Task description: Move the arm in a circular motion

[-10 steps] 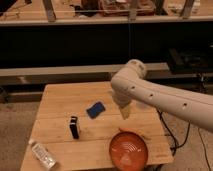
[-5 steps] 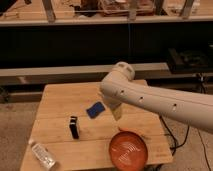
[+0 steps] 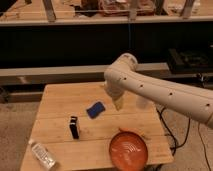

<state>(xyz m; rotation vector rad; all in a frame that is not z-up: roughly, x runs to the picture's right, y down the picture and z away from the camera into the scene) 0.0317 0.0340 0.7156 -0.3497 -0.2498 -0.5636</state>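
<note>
Camera view: the cream-white arm (image 3: 155, 90) reaches in from the right over a wooden table (image 3: 60, 100). Its elbow is bent high and its yellowish gripper (image 3: 119, 104) points down just right of a blue sponge (image 3: 95, 109). Whether the gripper is clenched or released cannot be told. A black object (image 3: 74, 127), an orange bowl (image 3: 129, 150) and a clear bottle (image 3: 42, 154) lie nearer the front.

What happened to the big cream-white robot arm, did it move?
Yes. The cream-white robot arm swung left; its yellowish gripper now hangs nearer the blue sponge on the wooden table.
</note>
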